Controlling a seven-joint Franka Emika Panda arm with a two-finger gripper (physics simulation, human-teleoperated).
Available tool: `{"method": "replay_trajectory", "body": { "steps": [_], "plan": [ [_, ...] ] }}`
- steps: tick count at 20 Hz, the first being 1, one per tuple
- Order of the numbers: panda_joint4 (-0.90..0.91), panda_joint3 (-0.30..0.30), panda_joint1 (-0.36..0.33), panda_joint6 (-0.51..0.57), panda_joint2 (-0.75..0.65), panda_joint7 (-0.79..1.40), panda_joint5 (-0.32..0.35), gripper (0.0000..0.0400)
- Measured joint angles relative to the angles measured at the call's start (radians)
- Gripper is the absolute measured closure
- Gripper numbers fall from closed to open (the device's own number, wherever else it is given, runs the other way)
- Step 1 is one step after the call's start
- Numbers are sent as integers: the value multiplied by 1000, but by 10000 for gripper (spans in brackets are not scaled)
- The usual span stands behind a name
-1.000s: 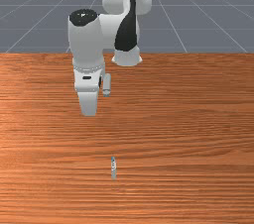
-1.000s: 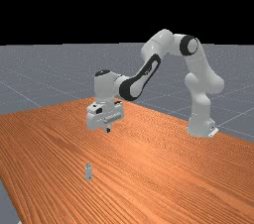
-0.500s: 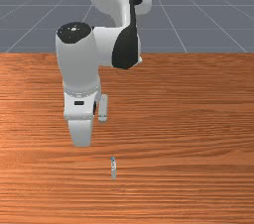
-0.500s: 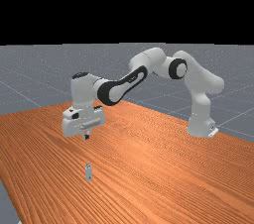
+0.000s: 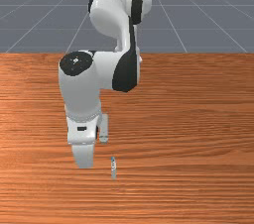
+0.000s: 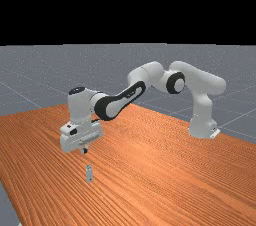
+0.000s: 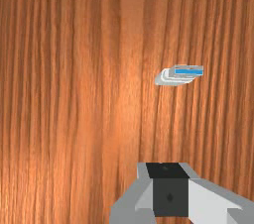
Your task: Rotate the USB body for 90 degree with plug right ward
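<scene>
Table below it, the arm should go down slowly, and its gripper, pinched together on nothing, should open before it gets to the USB. That stands on the wood, near the gripper on the front view's right, thin and grey-white, its plug seeming to point up, blue inside.

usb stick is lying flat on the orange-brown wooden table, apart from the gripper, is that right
Not quite: the USB stick isn't lying flat. It stands upright on its end, plug up, as the far view shows. The rest holds: it is on the orange-brown wooden table, apart from the gripper.
</scene>
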Motion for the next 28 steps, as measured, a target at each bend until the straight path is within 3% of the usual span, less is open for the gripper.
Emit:
{"method": "replay_trajectory", "body": {
  "steps": [14, 16, 28],
  "plan": [
    [163, -5, -25, -61, 120, 0, 4, 400],
    [248, -2, -27, -85, 177, -14, 0, 400],
    [211, 6, -29, -77, 158, -2, 13, 400]
  ]
}}
